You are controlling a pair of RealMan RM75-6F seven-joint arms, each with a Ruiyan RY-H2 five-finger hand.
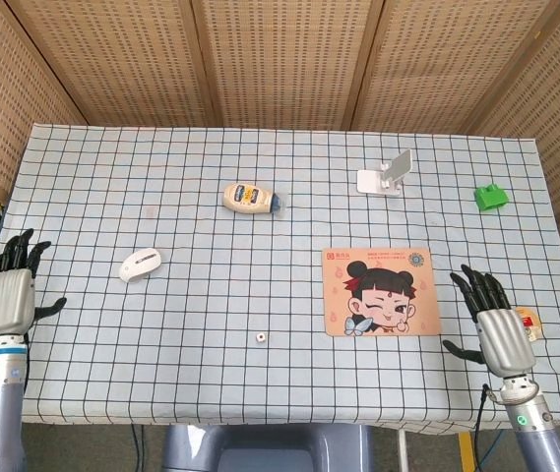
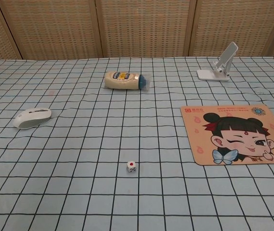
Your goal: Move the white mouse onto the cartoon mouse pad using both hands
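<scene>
The white mouse lies on the checked cloth at the left. At the right lies the cartoon mouse pad, flat, with nothing on it. My left hand hovers at the table's left edge, well left of the mouse, fingers spread and empty. Past the pad's right edge, near the front right corner, my right hand is also spread and empty. Neither hand shows in the chest view.
A cream squeeze bottle lies on its side at mid-back. A white phone stand is behind the pad, a green block at far right, and a small die near the front middle.
</scene>
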